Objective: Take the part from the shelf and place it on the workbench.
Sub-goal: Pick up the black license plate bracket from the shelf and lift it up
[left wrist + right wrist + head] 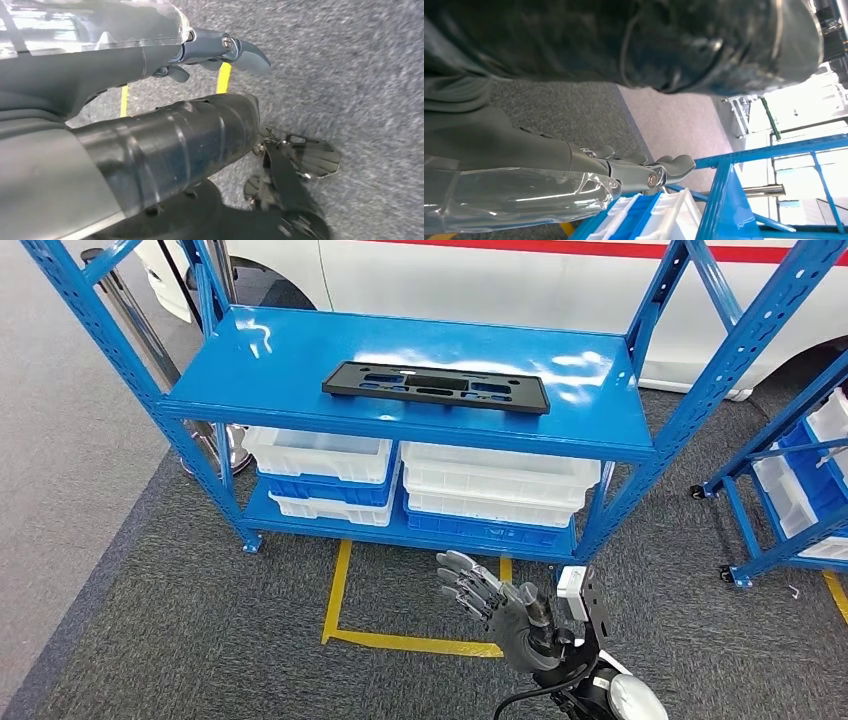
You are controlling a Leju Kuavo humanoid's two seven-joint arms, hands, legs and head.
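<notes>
On blue shelf (pixel 300 370), one black part (pixel 436 387), six bins (pixel 318 454), right robot hand (pixel 492 602) empty

- Open carpet (pixel 200 640) is seen between the right hand (pixel 490 600) and the shelf (pixel 300 360) at 12 o'clock.
- The part (pixel 436 387) is flanked by blue uprights (pixel 700 390) at 10 and 2 o'clock.

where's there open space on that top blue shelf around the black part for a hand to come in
The top shelf is bare left of the black part, behind it toward the white car, and along the front edge. Below it is crowded: the lower shelf is packed with white and blue bins.
</notes>
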